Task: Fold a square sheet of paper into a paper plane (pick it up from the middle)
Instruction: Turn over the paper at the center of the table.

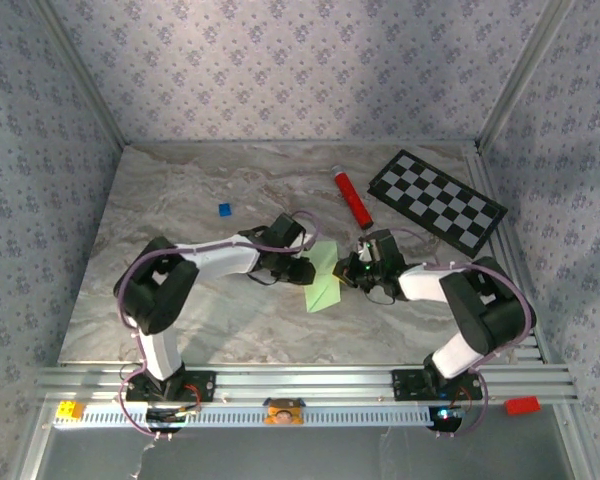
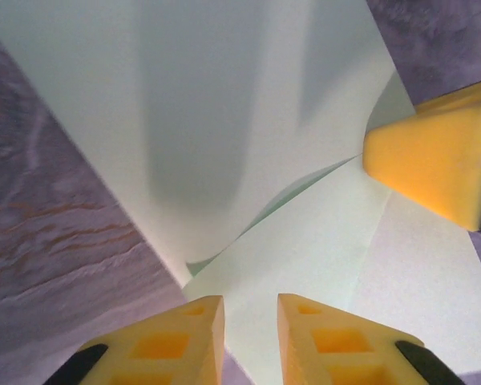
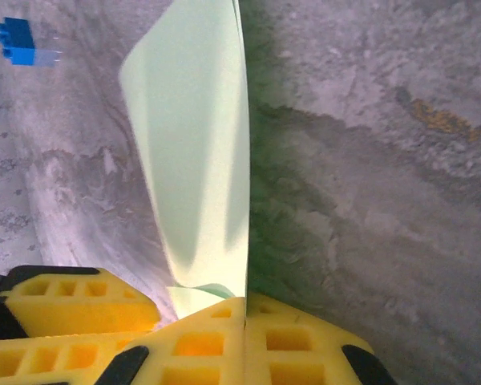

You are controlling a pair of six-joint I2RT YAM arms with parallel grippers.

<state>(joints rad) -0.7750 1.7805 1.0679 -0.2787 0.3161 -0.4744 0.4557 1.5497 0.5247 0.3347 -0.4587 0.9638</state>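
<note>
Pale green sheet (image 1: 325, 290) clamped on one side

Part-folded, the sheet lies at the middle of the table (image 1: 180, 200), between both arms. Right gripper (image 3: 244, 309) is closed tight on its upright edge. Left gripper (image 2: 250, 313) has its jaws slightly parted over a lower layer.

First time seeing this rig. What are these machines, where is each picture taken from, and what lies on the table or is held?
These are two robot arms bolted at the near edge of a marble table. One picture looks down from above and behind them; the other two come from a camera on each wrist, its yellow fingers in view. On the table lie a red tube, a checkerboard, a tiny blue square and, between the arms, a partly folded pale green paper. The right gripper is shut, pinching the paper. The left gripper sits over it, jaws slightly apart, apparently gripping nothing.
</note>
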